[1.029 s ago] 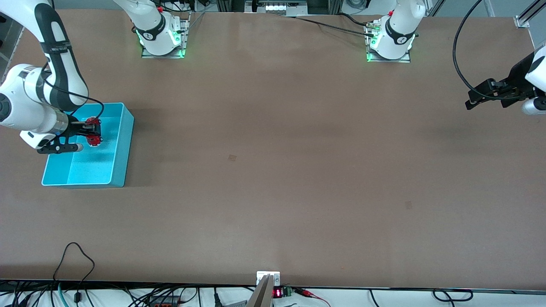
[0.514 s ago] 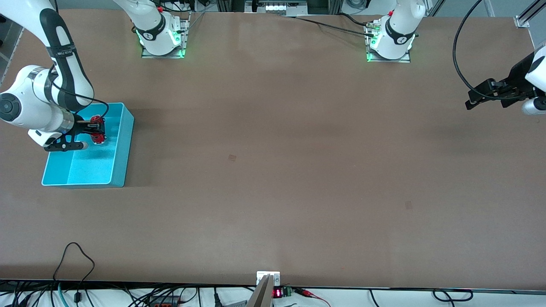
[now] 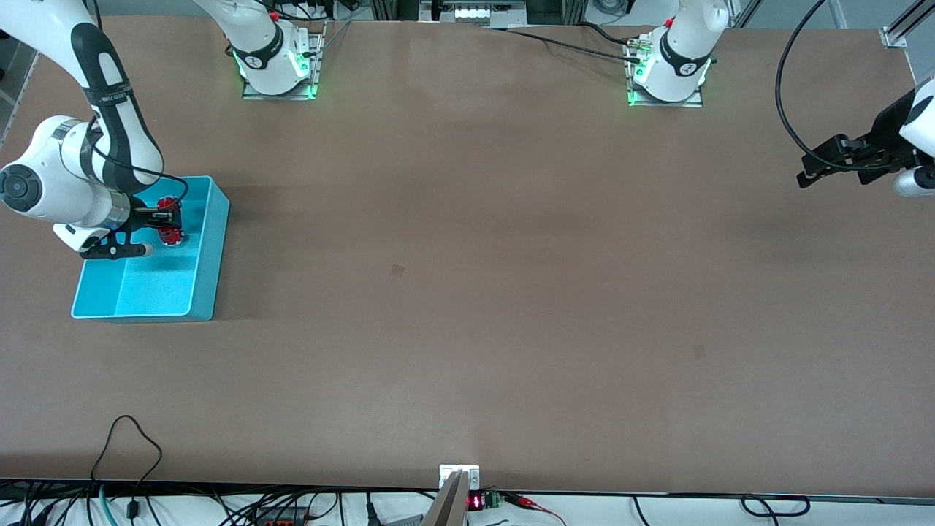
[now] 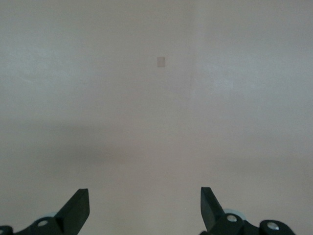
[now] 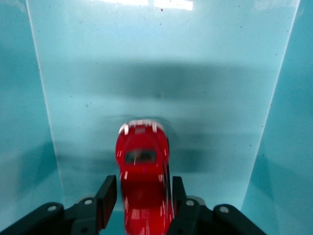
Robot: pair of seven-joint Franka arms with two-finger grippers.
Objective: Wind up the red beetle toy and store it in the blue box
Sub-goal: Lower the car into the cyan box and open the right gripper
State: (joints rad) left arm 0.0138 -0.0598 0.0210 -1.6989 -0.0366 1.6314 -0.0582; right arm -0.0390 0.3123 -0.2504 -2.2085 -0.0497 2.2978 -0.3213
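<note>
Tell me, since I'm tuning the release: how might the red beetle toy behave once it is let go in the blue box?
The red beetle toy, between the opening right gripper fingers inside the blue box, looks hard and glossy, so probably rigid and a bit slippery. Being a small car, it may roll across the smooth floor; the walls should stop it. The left gripper waits open over bare table.

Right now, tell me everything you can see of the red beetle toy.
The red beetle toy is a tiny glossy red car with a rounded body, a dark window and a silvery bumper at its end away from the gripper. The right gripper is opening around its sides, letting it go inside the blue box, low over the pale floor, at the box's end farther from the front camera. Whether its wheels touch the floor cannot be told.
</note>
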